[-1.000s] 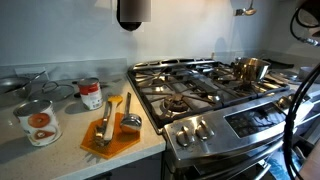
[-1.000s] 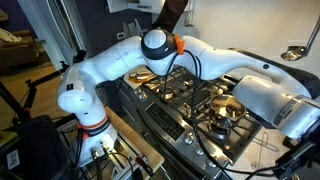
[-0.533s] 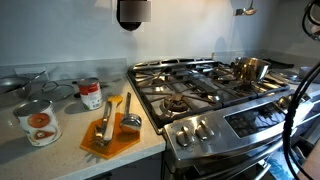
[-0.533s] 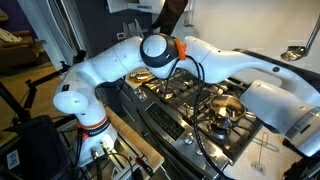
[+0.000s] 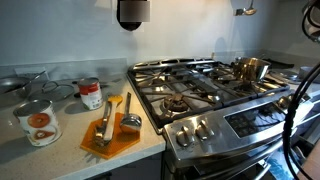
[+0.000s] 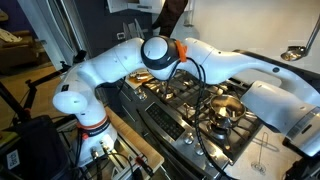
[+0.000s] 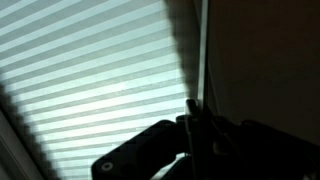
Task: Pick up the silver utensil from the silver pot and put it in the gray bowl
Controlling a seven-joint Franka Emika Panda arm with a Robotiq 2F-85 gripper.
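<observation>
Your pincer (image 7: 204, 128) is only a dark silhouette against striped light, but it is clenched. A thin upright line (image 7: 203, 50) rises from it, possibly a handle. Farther off, what looks like the silver utensil (image 6: 293, 51) hangs high, well above the pot (image 5: 250, 68). The bowl is hard to make out.

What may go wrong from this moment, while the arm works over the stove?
1. The arm stretches high over the stove; if lowered, it may knock the pot.
2. The wrist view is dark, so the hold cannot be checked.
3. Cans crowd the counter and may tip during the carry.
</observation>
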